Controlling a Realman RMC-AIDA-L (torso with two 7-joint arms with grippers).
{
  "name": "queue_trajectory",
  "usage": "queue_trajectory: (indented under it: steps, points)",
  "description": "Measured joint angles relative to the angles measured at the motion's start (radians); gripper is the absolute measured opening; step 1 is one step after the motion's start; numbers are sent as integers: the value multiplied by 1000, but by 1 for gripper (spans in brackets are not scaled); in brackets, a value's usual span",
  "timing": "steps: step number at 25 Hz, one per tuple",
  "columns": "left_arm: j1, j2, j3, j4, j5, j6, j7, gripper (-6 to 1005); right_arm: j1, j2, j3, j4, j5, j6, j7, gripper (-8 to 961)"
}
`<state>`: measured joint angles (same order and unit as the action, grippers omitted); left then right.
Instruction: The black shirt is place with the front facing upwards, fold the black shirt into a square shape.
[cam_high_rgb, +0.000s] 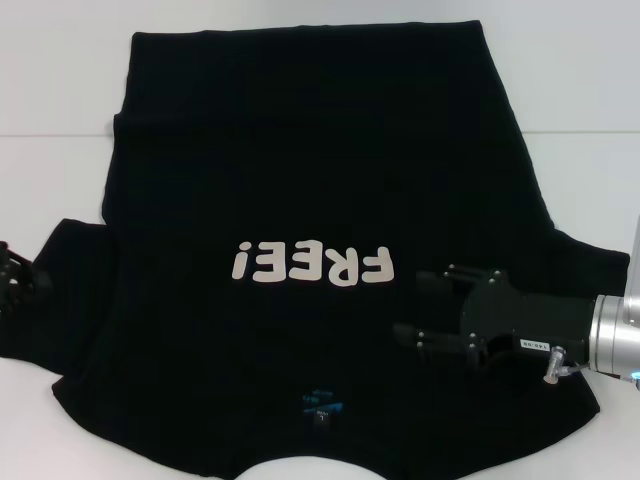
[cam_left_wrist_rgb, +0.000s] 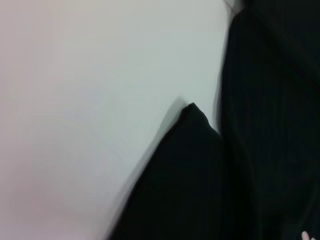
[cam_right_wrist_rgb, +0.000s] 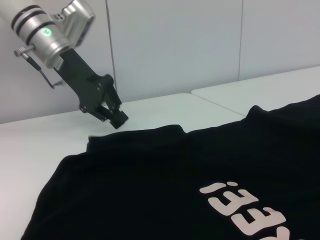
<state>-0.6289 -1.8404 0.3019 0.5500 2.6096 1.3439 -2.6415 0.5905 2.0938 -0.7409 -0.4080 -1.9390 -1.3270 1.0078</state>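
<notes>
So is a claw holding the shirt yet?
Not visibly. The right claw hovers open over the black shirt; the left claw hangs above its sleeve.

My head view crops the shirt's (cam_high_rgb: 300, 180) collar edge and the left gripper (cam_high_rgb: 18, 270); I can't read the blue label (cam_high_rgb: 322, 405).

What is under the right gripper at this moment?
Under the right gripper lies the black shirt, spread front up on the white table, with the gripper beside the "FREE!" lettering. The cloth directly beneath it is hidden, so contact cannot be judged.
</notes>
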Motion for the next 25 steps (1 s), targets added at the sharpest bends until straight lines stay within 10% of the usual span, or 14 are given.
queue_trajectory:
  steps: [9,25]
  points:
    - [39,19,-11,123,64,110,-51,172,0,0,1,0,1,-1,0,807]
    - [13,27,-9,138,186,123,-119,833,-6,0,2,-2,2,-3,0,807]
